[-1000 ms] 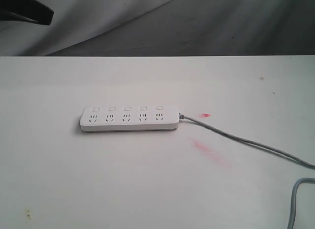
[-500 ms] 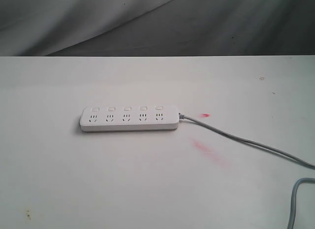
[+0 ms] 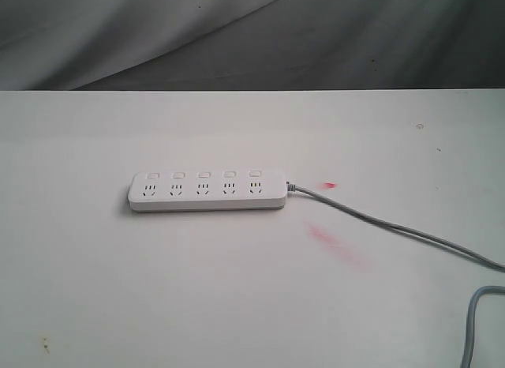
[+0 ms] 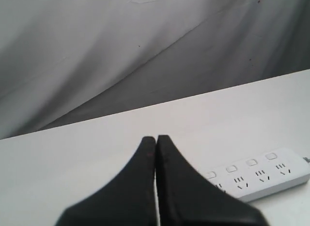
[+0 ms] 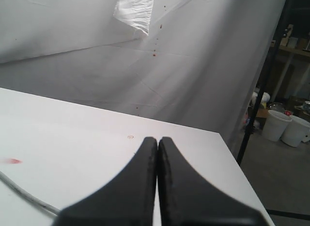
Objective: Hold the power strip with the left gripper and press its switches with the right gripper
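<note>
The white power strip (image 3: 207, 191) lies flat on the white table (image 3: 237, 305), its long side across the exterior view. Five small switches (image 3: 203, 174) run along its far edge, one above each socket. Its grey cord (image 3: 379, 224) leaves the right end toward the lower right. Neither gripper shows in the exterior view. In the left wrist view my left gripper (image 4: 156, 138) is shut and empty, held above the table with part of the power strip (image 4: 261, 175) beyond its fingers. My right gripper (image 5: 158, 139) is shut too, empty, away from the strip; only the cord (image 5: 22, 194) shows there.
Red smears (image 3: 338, 245) and a small red mark (image 3: 329, 185) stain the table right of the strip. A second stretch of grey cord (image 3: 473, 321) curls at the lower right. Grey cloth (image 3: 252, 36) hangs behind the table. White buckets (image 5: 286, 126) stand on the floor past the table's right edge.
A black arm part that showed at the upper left corner of the exterior view one second ago has left the picture. The power strip and cord have not moved.
</note>
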You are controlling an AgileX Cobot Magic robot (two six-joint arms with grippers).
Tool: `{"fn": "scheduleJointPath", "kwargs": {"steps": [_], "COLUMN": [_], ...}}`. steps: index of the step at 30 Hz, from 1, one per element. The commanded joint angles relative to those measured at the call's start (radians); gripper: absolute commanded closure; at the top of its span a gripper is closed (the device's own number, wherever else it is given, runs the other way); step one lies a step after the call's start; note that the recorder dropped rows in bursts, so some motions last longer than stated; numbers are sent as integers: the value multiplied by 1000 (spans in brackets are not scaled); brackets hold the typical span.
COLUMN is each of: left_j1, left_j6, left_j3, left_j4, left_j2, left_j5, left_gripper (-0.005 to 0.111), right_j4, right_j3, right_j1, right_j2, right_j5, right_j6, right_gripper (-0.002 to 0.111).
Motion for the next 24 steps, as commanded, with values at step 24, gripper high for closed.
{"fn": "scheduleJointPath", "kwargs": {"steps": [24], "left_j1": [-2], "left_j6": [-80], "left_j3": [519], "left_j4": [-15], "left_j2": [-712], "left_j5": [135], "left_gripper": [106], "right_j4": [5], "right_j3": [4], "right_j1": [-7], "right_j2": [-3], "right_j5": [1], "right_j6": [1], "right_gripper": [108]}}
